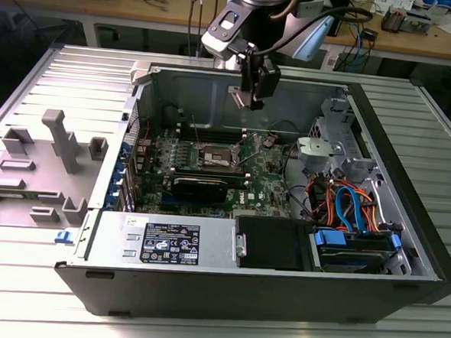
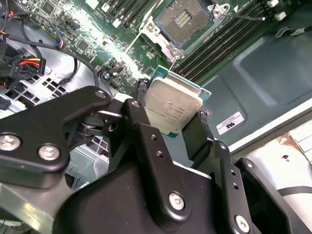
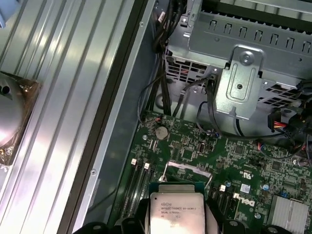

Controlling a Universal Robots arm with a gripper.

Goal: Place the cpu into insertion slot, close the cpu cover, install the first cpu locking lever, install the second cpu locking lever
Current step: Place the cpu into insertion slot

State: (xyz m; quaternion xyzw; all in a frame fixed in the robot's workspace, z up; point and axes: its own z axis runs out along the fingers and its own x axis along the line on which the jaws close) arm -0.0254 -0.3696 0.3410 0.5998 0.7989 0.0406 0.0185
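Your hand (image 1: 247, 100) clamped the cpu (image 3: 176, 212) by its edges, likely sparing its contacts, at one o'clock from the insertion slot (image 1: 215, 154).

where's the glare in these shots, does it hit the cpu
Second wrist view: a white hotspot washes out the green circuit board near the insertion slot; the cpu in the end effector is evenly lit. First wrist view: bright streaks on the ribbed table. Exterior view: sheen along the table's near edge.
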